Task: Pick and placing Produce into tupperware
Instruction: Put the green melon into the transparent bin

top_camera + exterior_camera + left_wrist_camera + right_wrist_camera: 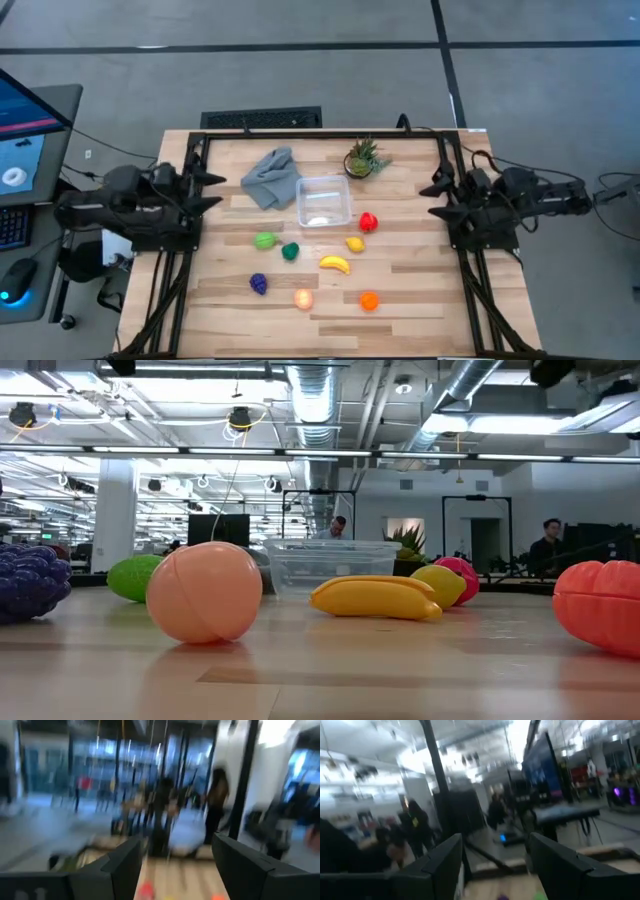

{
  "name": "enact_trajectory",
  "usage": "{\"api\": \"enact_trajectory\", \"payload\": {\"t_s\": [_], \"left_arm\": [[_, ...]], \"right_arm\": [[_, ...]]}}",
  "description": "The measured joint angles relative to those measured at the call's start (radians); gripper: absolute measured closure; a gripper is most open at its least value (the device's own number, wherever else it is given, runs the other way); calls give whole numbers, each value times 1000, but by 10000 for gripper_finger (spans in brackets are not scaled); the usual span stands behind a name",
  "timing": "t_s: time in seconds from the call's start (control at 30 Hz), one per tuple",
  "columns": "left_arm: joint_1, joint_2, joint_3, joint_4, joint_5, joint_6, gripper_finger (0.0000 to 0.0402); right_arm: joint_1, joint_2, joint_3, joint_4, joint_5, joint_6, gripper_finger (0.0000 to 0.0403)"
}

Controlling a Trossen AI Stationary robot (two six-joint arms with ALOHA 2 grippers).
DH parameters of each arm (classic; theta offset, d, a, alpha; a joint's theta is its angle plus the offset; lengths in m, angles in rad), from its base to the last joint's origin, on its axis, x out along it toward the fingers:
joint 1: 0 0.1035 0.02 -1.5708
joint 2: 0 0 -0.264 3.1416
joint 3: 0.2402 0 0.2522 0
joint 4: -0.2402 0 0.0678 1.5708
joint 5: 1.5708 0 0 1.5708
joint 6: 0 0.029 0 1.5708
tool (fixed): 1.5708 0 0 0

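Evidently the tupperware (323, 201) holds nothing; produce (335, 264) lies beside it.

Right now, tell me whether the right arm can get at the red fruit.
Probably yes. The red fruit lies in the open beside the clear container, on the right hand's side, with bare table between them.

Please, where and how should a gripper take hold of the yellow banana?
Grip the banana across its narrow middle, coming straight down from above. It lies flat on the table, its length running left-right, so fingers should close front to back. Space around it looks free.
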Motion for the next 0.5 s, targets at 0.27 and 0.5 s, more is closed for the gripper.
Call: {"api": "enact_trajectory", "payload": {"t_s": [0.27, 0.5], "left_arm": [[0, 245, 171, -373, -9, -168, 176], [0, 348, 173, -358, -37, -423, 176]], "right_arm": [[-3, 212, 187, -212, 2, 92, 148], [4, 270, 208, 95, -1, 228, 148]]}}
